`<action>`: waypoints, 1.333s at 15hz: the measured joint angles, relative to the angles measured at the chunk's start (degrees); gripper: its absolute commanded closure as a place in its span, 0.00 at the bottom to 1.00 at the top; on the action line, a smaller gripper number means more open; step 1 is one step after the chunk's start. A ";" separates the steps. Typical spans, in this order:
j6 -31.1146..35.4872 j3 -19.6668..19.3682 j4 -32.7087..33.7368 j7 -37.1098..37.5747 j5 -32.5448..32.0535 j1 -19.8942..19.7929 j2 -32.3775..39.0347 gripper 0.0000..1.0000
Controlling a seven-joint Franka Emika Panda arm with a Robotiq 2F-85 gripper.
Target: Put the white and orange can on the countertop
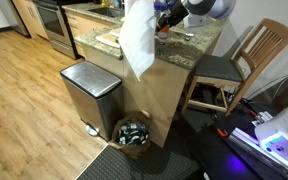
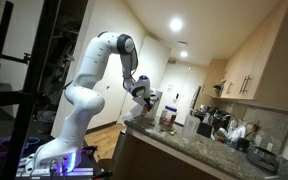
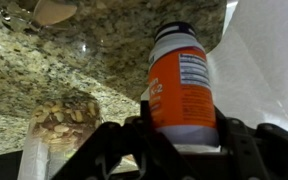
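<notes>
- Gripper (image 3: 182, 142) closed on the base of the white and orange can (image 3: 182, 85), a dark finger pressed to each side; bottom centre of the wrist view.
- Can fills centre frame, dark cap uppermost, label print not legible.
- Speckled countertop (image 3: 74, 60) lies behind the can; contact between the two cannot be judged.
- Jar of nuts (image 3: 64, 120) at lower left; white paper sheet (image 3: 269, 70) at right edge.
- In an exterior view, the gripper (image 1: 169, 15) sits at top centre over the countertop (image 1: 199, 45), with a steel bin (image 1: 89, 90) below left.

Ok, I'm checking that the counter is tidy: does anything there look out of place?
Only a white sheet hanging down past the countertop edge, close beside the white and orange can; nothing looks spilled.
</notes>
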 measured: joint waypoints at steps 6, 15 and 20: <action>-2.29 -0.85 -0.11 0.94 -0.61 0.00 -0.39 0.75; 4.27 -9.38 -0.90 20.54 -29.68 -2.03 0.50 0.75; 5.21 -15.79 1.27 27.70 -40.96 -1.60 0.47 0.75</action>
